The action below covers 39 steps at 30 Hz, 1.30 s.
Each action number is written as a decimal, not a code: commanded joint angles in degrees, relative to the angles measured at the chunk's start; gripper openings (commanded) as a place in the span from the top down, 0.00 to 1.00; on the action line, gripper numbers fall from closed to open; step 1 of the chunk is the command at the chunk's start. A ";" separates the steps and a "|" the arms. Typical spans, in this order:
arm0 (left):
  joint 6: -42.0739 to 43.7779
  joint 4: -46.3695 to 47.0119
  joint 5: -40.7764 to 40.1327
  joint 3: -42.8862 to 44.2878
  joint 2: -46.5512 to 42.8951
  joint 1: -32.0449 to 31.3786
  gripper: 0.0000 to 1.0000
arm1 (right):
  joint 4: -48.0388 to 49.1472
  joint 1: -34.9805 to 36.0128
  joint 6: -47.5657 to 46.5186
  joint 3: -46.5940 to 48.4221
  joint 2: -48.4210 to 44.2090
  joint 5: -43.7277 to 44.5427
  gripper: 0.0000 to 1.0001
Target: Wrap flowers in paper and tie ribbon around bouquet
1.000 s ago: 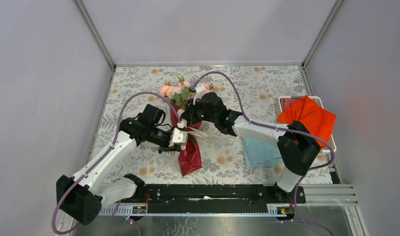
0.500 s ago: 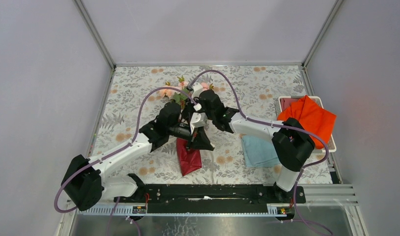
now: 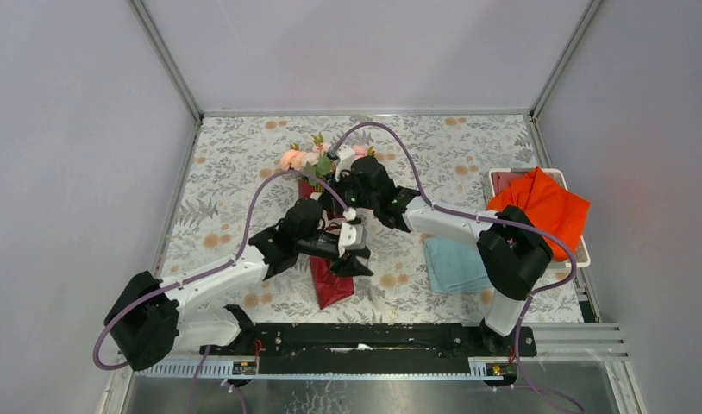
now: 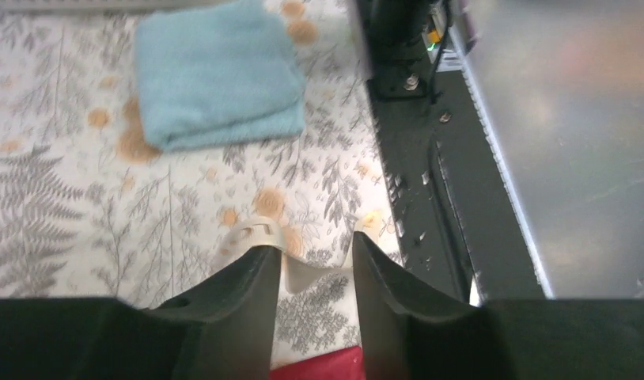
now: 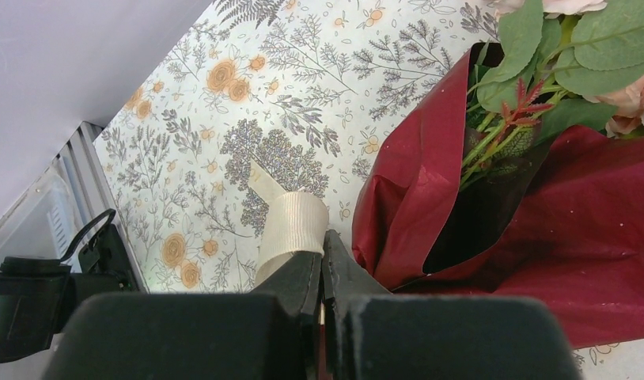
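The bouquet lies mid-table: dark red paper (image 3: 330, 280) rolled in a cone round the flowers (image 3: 300, 159), pink blooms and leaves at the far end. In the right wrist view the paper (image 5: 556, 237) gapes round the green stems and leaves of the flowers (image 5: 540, 47). My right gripper (image 5: 323, 237) is shut on the cream ribbon (image 5: 291, 226), just left of the cone; from above it (image 3: 335, 205) sits over the cone's middle. My left gripper (image 4: 312, 247) is open, jaws apart, with slack ribbon (image 4: 251, 233) draped across the gap and red paper (image 4: 319, 366) beneath. From above it (image 3: 349, 261) hovers at the cone's right side.
A folded light blue cloth (image 3: 455, 263) lies right of the bouquet, also ahead of my left gripper (image 4: 216, 71). A white basket (image 3: 501, 178) with an orange-red cloth (image 3: 542, 203) stands at the right edge. The black rail (image 4: 429, 182) runs along the near edge.
My left arm swung from the cone's left side across it to the right side. Its jaws, shut before, now stand apart. The right gripper barely moved and stays shut on the ribbon.
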 commanded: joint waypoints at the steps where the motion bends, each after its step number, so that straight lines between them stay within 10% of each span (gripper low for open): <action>1: 24.67 -16.37 -12.26 0.76 -4.74 -0.40 0.41 | 0.49 -0.31 -1.83 2.07 -0.34 -1.63 1.00; 7: 33.39 -32.31 -24.38 6.37 -11.00 2.73 0.31 | 2.06 0.18 -2.14 2.25 0.93 -3.20 1.00; 13: 19.57 -38.81 -15.03 11.02 -18.47 15.29 0.33 | 2.61 1.41 -4.45 3.54 2.19 -5.38 1.00; 19: 10.00 -36.19 0.31 6.48 -17.63 41.12 0.47 | 7.86 1.62 -9.29 0.77 0.63 -8.72 1.00; 26: 12.87 -21.36 10.69 1.19 -13.70 44.66 0.21 | 9.71 1.80 -15.59 -1.76 -1.34 -11.88 1.00; 34: 64.74 -38.96 5.08 6.65 -14.12 42.56 0.23 | 8.43 1.80 -21.51 -1.84 -1.00 -17.15 1.00; 39: 67.78 -42.76 0.71 8.67 -10.99 36.87 0.20 | 9.33 1.84 -22.40 -1.55 -0.82 -17.98 1.00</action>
